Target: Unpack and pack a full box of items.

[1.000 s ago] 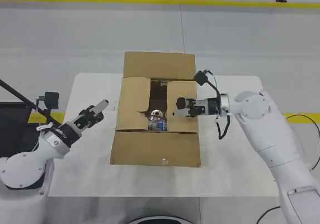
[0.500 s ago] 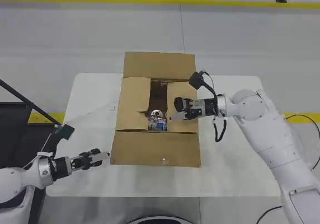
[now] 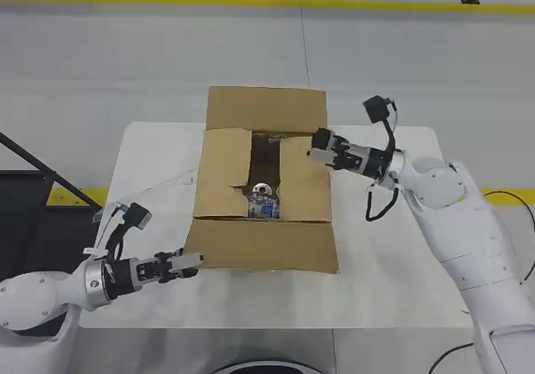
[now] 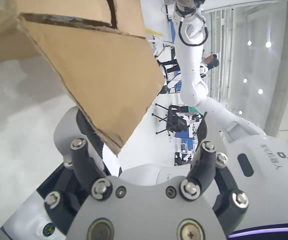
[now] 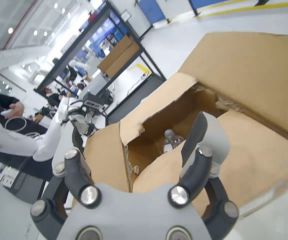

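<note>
A brown cardboard box stands in the middle of the white table, with its top flaps partly folded over a gap. Through the gap I see packed items, among them a clear bottle. My left gripper is open at the box's near left corner. In the left wrist view the corner of the near flap pokes between the left gripper's fingers. My right gripper is open at the far corner of the right flap, with nothing between its fingers.
A thin black pole slants across the floor left of the table, above a dark mat. Bare table surface lies right of the box and along the front edge. People stand far off in the room behind.
My left arm swung from the table's left side down to the box's near left corner. My right gripper moved from the right flap's inner edge out to its far corner.
</note>
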